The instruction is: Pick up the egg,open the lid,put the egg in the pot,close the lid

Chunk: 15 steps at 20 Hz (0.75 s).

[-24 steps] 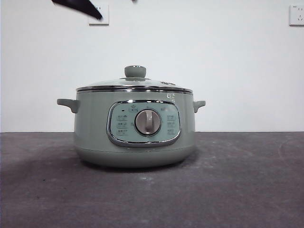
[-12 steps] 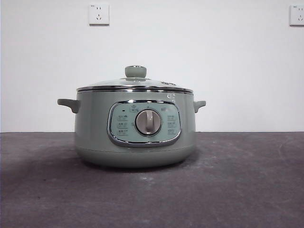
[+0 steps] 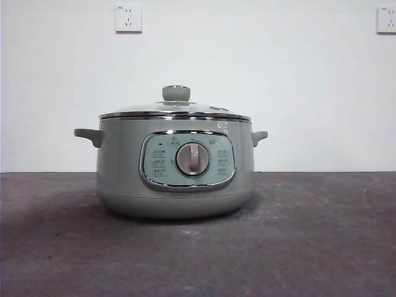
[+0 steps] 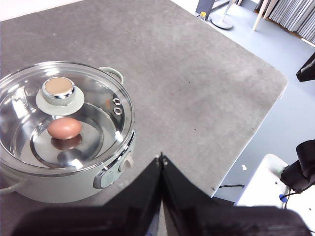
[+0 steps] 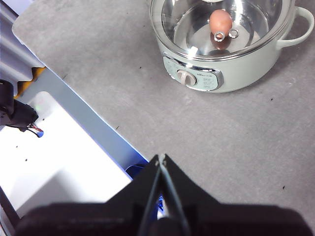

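Observation:
The pale sage-green pot (image 3: 176,167) stands on the dark grey table with its glass lid (image 3: 176,110) seated on it. It also shows in the left wrist view (image 4: 78,179) and the right wrist view (image 5: 231,78). The reddish-brown egg (image 4: 64,128) lies inside on the shiny bottom, seen through the lid (image 4: 98,105); the right wrist view shows the egg (image 5: 220,20) too. My left gripper (image 4: 161,158) is shut and empty, raised above the table beside the pot. My right gripper (image 5: 161,157) is shut and empty, high above the table's edge, well away from the pot.
Two wall sockets (image 3: 128,18) sit on the white wall behind the table. The table's edge (image 4: 275,88) drops to a pale floor. A white surface (image 5: 54,162) with a blue rim lies beside the table under the right arm.
A black arm tip at the top left of the front view has withdrawn out of the picture. The pot and lid have not moved.

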{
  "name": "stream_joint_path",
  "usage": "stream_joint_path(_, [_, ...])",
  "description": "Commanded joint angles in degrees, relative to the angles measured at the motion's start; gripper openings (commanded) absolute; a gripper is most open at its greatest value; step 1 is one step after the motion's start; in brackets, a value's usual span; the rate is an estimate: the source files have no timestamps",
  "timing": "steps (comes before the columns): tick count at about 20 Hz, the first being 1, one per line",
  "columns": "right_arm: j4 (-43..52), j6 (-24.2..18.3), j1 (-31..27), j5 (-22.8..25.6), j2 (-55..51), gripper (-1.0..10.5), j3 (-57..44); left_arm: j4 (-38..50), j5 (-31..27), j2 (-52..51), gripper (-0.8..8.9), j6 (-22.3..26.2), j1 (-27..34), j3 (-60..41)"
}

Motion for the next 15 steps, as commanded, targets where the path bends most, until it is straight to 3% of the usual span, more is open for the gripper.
stream_joint_path(1, [-0.6, 0.0, 0.1, 0.0, -0.1, 0.0, -0.1, -0.1, -0.2, 0.2, -0.04, 1.1, -0.2, 0.2])
stream_joint_path(3, [-0.6, 0.0, 0.1, 0.0, -0.1, 0.0, -0.1, -0.2, -1.9, 0.2, -0.04, 1.8, 0.0, 0.2])
stream_joint_path(5, [-0.6, 0.0, 0.1, 0.0, -0.1, 0.0, -0.1, 2.6, -10.4, 0.2, -0.03, 3.5, 0.6, 0.1])
stream_joint_path(7, [-0.6, 0.0, 0.1, 0.0, -0.1, 0.0, -0.1, 7.4, -16.0, 0.0, -0.04, 8.9, 3.0, 0.1])
stream_joint_path(9, [-0.6, 0.0, 0.1, 0.0, -0.1, 0.0, -0.1, 14.0, -14.1, -1.3, -0.03, 12.3, 9.3, -0.8])
stream_joint_path(11, [-0.6, 0.0, 0.1, 0.0, -0.1, 0.0, -0.1, 22.5, -8.4, -4.8, -0.03, 12.5, 16.0, -5.0])
stream_joint_path(15, [-0.6, 0.0, 0.1, 0.0, -0.1, 0.0, -0.1, 44.9, -6.1, -17.2, -0.03, 12.3, 26.8, -25.5])
